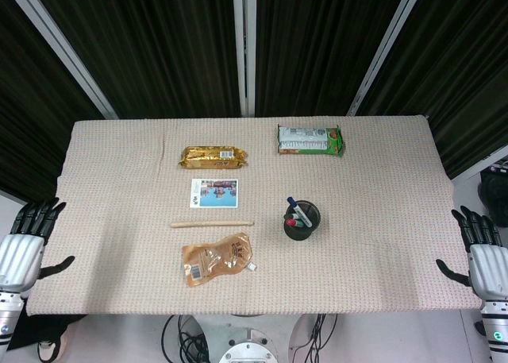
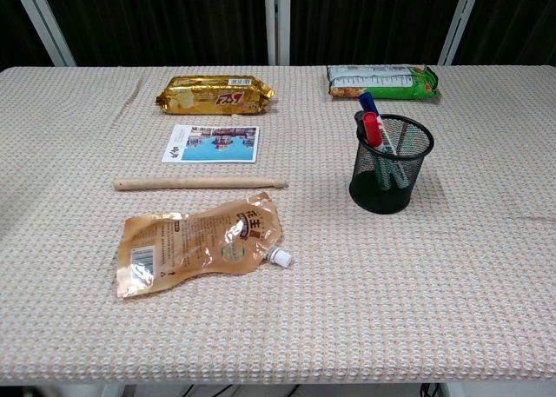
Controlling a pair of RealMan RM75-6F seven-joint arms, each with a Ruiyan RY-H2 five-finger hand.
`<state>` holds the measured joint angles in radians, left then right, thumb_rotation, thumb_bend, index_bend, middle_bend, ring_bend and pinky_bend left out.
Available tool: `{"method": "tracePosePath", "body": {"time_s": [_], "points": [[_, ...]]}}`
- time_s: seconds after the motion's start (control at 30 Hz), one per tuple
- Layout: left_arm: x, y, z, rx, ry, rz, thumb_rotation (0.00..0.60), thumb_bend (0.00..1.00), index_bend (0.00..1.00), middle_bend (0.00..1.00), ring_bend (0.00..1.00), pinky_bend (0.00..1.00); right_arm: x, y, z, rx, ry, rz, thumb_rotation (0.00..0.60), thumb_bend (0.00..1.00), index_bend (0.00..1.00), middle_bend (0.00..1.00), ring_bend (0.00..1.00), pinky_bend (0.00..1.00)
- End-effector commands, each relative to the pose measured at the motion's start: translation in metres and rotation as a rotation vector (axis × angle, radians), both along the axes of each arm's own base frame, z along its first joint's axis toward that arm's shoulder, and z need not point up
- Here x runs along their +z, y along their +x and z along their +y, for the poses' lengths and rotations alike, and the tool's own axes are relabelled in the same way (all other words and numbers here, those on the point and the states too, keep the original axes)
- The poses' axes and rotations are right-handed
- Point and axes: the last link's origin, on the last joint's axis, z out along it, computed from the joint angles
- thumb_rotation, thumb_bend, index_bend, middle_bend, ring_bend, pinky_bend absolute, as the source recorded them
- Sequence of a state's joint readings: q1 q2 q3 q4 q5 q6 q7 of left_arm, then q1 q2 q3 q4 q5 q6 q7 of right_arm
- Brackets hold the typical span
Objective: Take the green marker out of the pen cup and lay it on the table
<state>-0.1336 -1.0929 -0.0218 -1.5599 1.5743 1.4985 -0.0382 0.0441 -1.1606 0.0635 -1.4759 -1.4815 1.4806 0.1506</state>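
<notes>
The pen cup (image 1: pixel 302 221) is standing right of the table's (image 1: pixel 381 244) centre, nearer the right hand (image 1: pixel 479 252) than the left hand (image 1: pixel 28 244). Both hands are resting spread and empty at the table's edges. The markers are leaning up and leftward; a green marker cannot be told among them.

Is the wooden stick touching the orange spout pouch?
Apart. The chest view shows bare cloth between the wooden stick and the orange spout pouch below it.

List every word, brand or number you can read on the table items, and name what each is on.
Gold snack pack: red logo with white characters, too blurred to read.
Green snack pack: print too small to read.
Orange pouch: large Chinese characters and a back-label block, both too blurred to read.
Postcard: photo with a small mark on its left edge, unreadable.
Markers, stick: no text visible.
</notes>
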Motion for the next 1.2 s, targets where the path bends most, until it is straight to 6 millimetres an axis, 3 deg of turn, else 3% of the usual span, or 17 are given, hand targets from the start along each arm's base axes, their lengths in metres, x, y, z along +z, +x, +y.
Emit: {"method": "tracePosePath", "body": {"time_s": [0.03,0.27,0.43,0.7,0.97,1.2], "points": [[0.0,0.0,0.0,0.001,-0.001,0.0,0.6,0.13,0.04,0.0,0.0,0.0,0.0,0.0,0.0,0.003,0.001,-0.001,0.6,0.12,0.0,0.0,0.0,0.0],[-0.002,0.0,0.001,0.001,-0.004,0.0,0.6,0.13,0.04,0.0,0.0,0.0,-0.002,0.01,-0.003,0.035,0.012,-0.003,0.6,0.12,0.0,0.0,0.0,0.0],[-0.001,0.0,0.003,-0.001,-0.003,-0.002,0.6,0.13,0.04,0.0,0.0,0.0,-0.004,0.033,-0.007,0.113,0.026,-0.047,0.6,0.12,0.0,0.0,0.0,0.0],[-0.002,-0.006,0.008,0.019,-0.015,-0.014,0.6,0.13,0.04,0.0,0.0,0.0,-0.018,0.104,-0.038,0.324,0.086,0.058,0.6,0.13,0.04,0.0,0.0,0.0],[-0.002,-0.008,0.007,0.022,-0.017,-0.017,0.6,0.13,0.04,0.0,0.0,0.0,-0.056,0.17,-0.072,0.462,0.197,0.095,0.6,0.15,0.2,0.0,0.0,0.0],[0.0,-0.01,0.007,0.025,-0.015,-0.018,0.6,0.13,0.04,0.0,0.0,0.0,-0.094,0.198,-0.088,0.498,0.236,0.116,0.6,0.17,0.29,0.0,0.0,0.0]]}}
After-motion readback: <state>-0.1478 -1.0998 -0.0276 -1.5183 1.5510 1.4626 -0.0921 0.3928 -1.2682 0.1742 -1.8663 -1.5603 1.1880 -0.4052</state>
